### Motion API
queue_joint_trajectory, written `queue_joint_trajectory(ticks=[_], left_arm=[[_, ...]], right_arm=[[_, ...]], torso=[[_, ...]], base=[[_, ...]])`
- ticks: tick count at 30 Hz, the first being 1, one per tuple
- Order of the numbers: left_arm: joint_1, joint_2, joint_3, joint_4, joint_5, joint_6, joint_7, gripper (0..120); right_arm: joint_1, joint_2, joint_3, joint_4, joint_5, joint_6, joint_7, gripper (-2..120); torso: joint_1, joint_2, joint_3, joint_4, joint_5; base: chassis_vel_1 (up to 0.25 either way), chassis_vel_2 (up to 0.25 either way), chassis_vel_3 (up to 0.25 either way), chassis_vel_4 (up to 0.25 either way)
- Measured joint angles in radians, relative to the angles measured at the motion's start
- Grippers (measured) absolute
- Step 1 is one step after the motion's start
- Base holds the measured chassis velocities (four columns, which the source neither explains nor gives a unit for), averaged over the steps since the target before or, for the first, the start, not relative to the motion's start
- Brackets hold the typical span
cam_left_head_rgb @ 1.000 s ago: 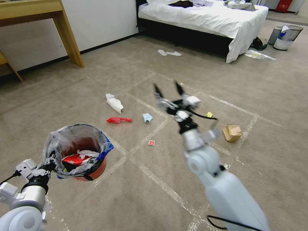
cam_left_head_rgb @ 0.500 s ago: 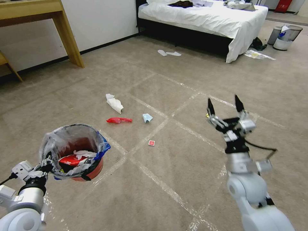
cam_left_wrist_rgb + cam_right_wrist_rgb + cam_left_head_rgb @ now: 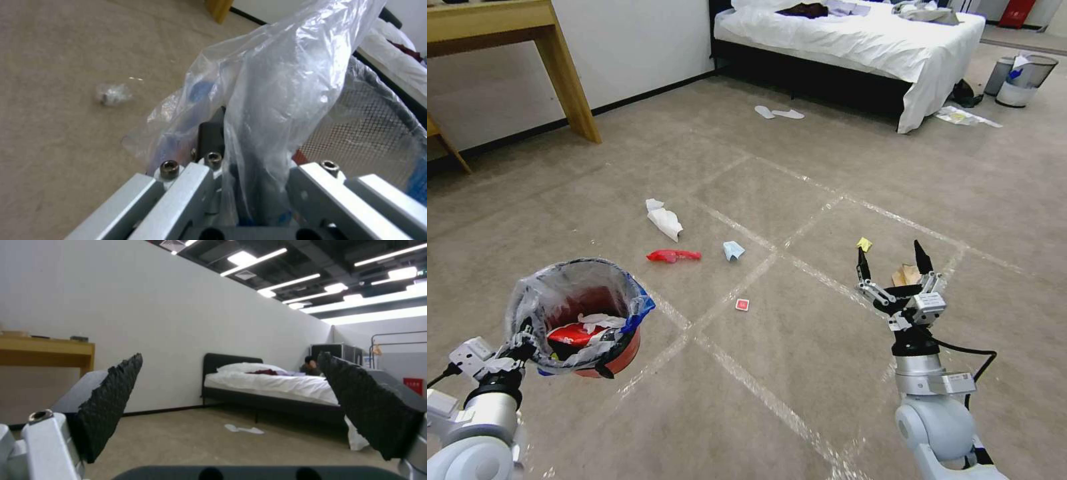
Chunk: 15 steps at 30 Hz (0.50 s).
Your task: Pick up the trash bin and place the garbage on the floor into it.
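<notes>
two grippers up: left gripper [image 3: 517, 343] holds the trash bin [image 3: 579, 315] by its near rim, fingers clamped over the clear bag liner [image 3: 285, 100], bin lifted off the floor [image 3: 774, 173] at lower left of the head view. right gripper [image 3: 894, 277] hangs low at lower right, fingers spread wide with nothing between them, tips pointing forward and up toward the bed [image 3: 854, 33].

progress, as a judgement: pick-up part done, bin is in hand. some litter already inside, a red wrapper and white tissue [image 3: 602, 320] sit in the bag. most is left on the carpet: white tissue [image 3: 664, 219], red wrapper [image 3: 672, 255], pale blue scrap [image 3: 733, 250], tiny red card [image 3: 742, 305], yellow wrapper [image 3: 864, 244], brown paper bag [image 3: 906, 275]. paper bag sits just behind the right gripper, partly hidden by it; yellow wrapper near, beyond the left fingertip. a clear crumpled bit [image 3: 113, 94] lies on the carpet in the left wrist view, cannot tell what it is.

orientation: bin stands roughly upright, mouth open upward and tipped a little toward the camera, its axis near vertical. red floor wrapper lies long axis left-right; white tissue runs diagonally, far-left to near-right.
</notes>
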<state>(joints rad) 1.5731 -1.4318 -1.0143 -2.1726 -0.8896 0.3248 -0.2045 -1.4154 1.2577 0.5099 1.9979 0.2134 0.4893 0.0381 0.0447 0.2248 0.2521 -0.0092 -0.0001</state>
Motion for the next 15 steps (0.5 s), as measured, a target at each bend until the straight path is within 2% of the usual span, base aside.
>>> queue_joint_trajectory(ticks=[7,15], left_arm=[[0.002,-0.002,0.0,0.0,0.001,-0.001,0.001,4],[0.003,-0.003,0.003,-0.001,0.004,-0.003,0.002,4]], right_arm=[[0.003,0.003,-0.01,-0.005,-0.001,0.0,0.001,100],[0.012,0.004,-0.02,-0.014,0.001,-0.001,0.001,100]], torso=[[0.0,0.0,0.0,0.0,-0.0003],[0.0,0.0,0.0,0.0001,0.0002]], base=[[-0.174,0.165,0.164,-0.181],[-0.135,0.132,0.139,-0.135]])
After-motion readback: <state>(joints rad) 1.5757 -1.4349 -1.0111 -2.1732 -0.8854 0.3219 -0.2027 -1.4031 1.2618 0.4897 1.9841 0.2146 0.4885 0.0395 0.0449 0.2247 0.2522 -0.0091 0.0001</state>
